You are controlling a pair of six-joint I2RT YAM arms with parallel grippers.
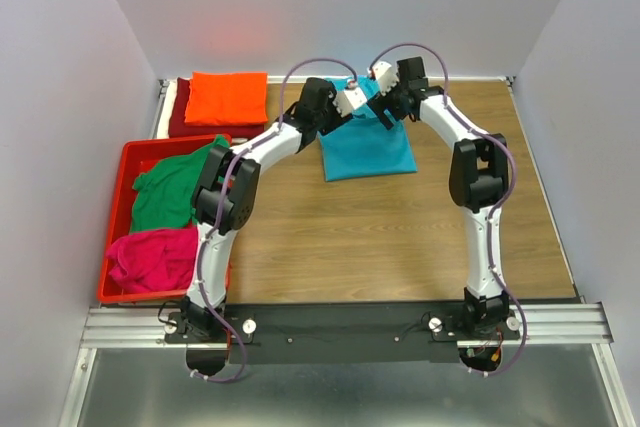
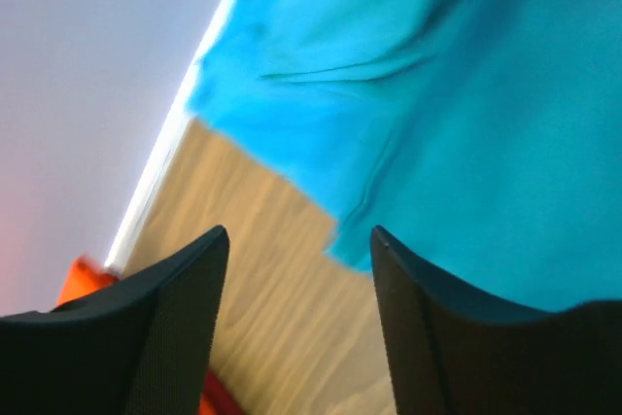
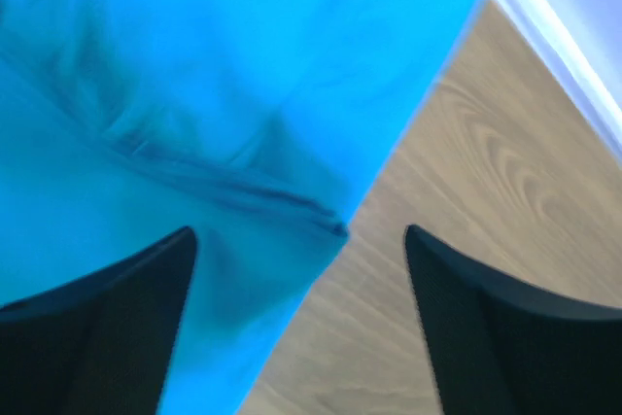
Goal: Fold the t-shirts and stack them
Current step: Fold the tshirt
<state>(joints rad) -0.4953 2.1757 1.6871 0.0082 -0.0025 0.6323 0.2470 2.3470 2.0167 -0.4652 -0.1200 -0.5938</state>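
Note:
A turquoise t-shirt (image 1: 365, 150) lies partly folded on the wooden table at the far middle. My left gripper (image 1: 340, 112) hovers open over its far left edge; in the left wrist view the gripper (image 2: 297, 232) has wood and the shirt's edge (image 2: 466, 143) between its jaws. My right gripper (image 1: 388, 112) hovers open over the shirt's far right edge; in the right wrist view the gripper (image 3: 299, 231) straddles the edge of the shirt (image 3: 194, 75). Neither holds cloth. A folded orange t-shirt (image 1: 228, 97) lies on a dark red one (image 1: 180, 115). A white t-shirt shows under the dark red one.
A red plastic crate (image 1: 120, 162) at the left holds a green t-shirt (image 1: 172, 187) and a magenta t-shirt (image 1: 155, 257). White walls close the table on three sides, and a white trim (image 2: 160, 172) runs along the back wall. Bare wood (image 1: 400, 237) lies in front of the turquoise shirt.

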